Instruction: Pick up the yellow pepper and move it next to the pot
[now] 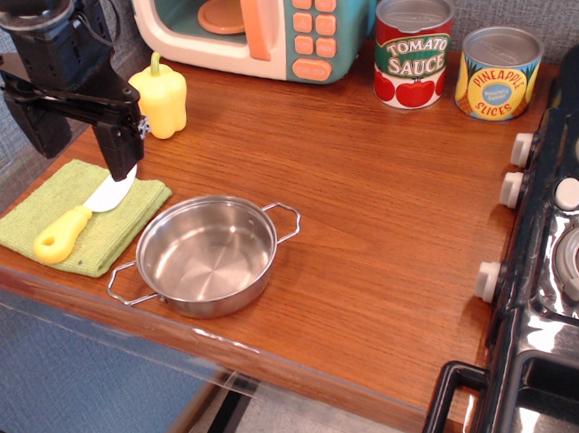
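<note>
The yellow pepper [161,98] stands upright on the wooden bench [371,230], its stem pointing up, close in front of the toy microwave's [259,23] lower left corner and apart from it. The end effector [81,143] hangs just to the left of the pepper, and this is the relation the next move turns on: the pepper lies to the right of the fingers and a little farther back toward the microwave, with one dark finger [120,142] nearly level with the pepper's side but, as far as can be judged, not touching it. The two fingers stand spread apart with nothing between them; they hang over the green cloth [120,225] where the yellow-handled knife [75,225] lies, the nearer fingertip just above the knife's blade. The pepper's long axis runs vertically, so a grasp across its lobed body from the sides looks the natural one, which would call for a short sideways shift to the right and back to bring the open fingers around it. The pot [207,255] sits empty in front of the pepper, nearer the bench's front edge and just right of the cloth, so the carry would probably be short. The two cans stand just to the right of the microwave and play no part.
</note>
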Controlling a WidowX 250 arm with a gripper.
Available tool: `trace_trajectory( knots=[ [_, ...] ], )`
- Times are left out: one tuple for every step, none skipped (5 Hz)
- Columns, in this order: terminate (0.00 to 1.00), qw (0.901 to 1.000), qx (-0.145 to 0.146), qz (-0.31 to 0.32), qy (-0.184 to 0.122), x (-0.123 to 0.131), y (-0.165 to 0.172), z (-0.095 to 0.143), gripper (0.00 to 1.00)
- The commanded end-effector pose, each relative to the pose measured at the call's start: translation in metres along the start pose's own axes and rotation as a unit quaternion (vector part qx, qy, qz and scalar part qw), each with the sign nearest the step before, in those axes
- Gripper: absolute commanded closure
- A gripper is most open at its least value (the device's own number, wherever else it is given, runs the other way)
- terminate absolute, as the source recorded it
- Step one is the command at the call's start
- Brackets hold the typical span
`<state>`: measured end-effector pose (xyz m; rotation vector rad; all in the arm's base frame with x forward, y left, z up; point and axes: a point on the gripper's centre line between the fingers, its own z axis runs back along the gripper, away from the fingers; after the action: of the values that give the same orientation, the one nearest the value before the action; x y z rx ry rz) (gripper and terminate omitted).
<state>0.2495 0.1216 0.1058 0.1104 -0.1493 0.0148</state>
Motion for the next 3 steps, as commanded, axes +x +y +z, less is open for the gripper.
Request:
trace_trajectory(
  knots=[
    [0.0, 1.0, 0.0, 0.0, 0.0, 0.0, 0.0, 0.0, 0.0],
    [0.0, 0.9995, 0.003, 0.031, -0.01, 0.033, 0.011, -0.006, 0.0],
    [0.0, 0.9973, 0.019, 0.062, -0.034, 0.076, 0.026, -0.013, 0.0]
  ],
)
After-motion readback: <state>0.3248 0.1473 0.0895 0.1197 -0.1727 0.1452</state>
